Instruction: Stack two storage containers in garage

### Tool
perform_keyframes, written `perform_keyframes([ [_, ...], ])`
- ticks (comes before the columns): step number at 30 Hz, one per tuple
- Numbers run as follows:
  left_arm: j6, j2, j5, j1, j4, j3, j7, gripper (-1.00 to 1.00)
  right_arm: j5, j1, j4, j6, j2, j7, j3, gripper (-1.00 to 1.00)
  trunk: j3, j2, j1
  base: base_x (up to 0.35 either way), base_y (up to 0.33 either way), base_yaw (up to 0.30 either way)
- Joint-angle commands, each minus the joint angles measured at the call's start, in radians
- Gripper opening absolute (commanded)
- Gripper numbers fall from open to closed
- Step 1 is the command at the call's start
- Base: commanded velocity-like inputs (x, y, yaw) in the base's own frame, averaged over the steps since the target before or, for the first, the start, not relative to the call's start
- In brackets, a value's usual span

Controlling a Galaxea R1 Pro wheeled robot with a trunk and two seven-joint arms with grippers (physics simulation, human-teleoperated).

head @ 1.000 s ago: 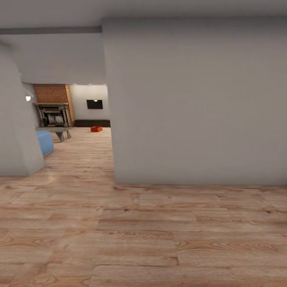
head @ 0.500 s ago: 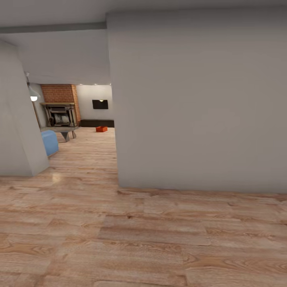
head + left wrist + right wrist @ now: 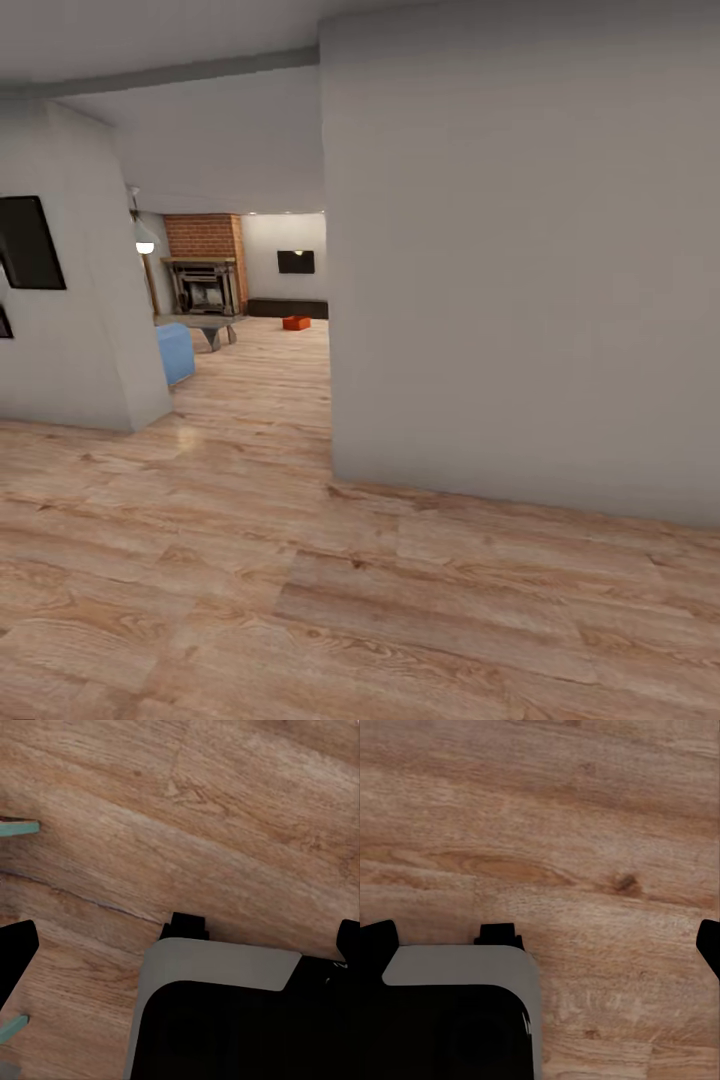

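Observation:
One orange-red storage container [image 3: 296,322] sits far off on the living room's wood-plank floor, in front of a low dark cabinet [image 3: 288,308] and below a black TV [image 3: 296,262]. In the left wrist view, my left gripper [image 3: 181,942] is open over bare planks, its black fingertips [image 3: 15,949] far apart with nothing between them. My right gripper [image 3: 542,937] is likewise open above the planks in the right wrist view. Part of my grey and black base lies under each gripper.
A broad pale wall [image 3: 520,280] stands close ahead on the right. A wall corner [image 3: 100,320] bearing a black frame [image 3: 25,243] stands on the left. Between them a passage leads to the living room, past a blue seat [image 3: 175,352], a grey table [image 3: 212,326] and a brick fireplace [image 3: 205,280].
The camera has moved: the whole picture has slid right and tilted, and the black frame on the left wall has come into view. The container looks unmoved.

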Motion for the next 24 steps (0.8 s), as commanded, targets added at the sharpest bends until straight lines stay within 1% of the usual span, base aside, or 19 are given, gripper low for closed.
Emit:
perform_keyframes([
  [1,-0.003,-0.001,0.009,-0.001,0.001,-0.008,0.002,1.0,-0.008,-0.001,0.003,-0.005,0.0,0.0,0.008,1.0,-0.001,-0.001,0.001,0.325,0.0,0.212],
  [6,-0.004,-0.001,0.009,-0.001,0.001,-0.008,0.002,1.0,-0.003,-0.001,0.003,-0.005,0.001,0.001,0.009,1.0,-0.001,-0.001,0.001,0.325,0.0,0.077],
  [14,-0.004,-0.001,0.009,-0.001,0.001,-0.008,0.001,1.0,0.003,-0.001,0.003,0.0,0.005,0.001,0.013,1.0,-0.001,-0.001,0.001,0.325,0.0,0.006],
  [24,-0.004,-0.002,0.009,-0.001,0.0,-0.008,0.001,1.0,0.004,-0.001,0.003,0.008,0.0,0.002,0.021,1.0,-0.001,-0.001,0.001,0.325,0.0,0.0],
])
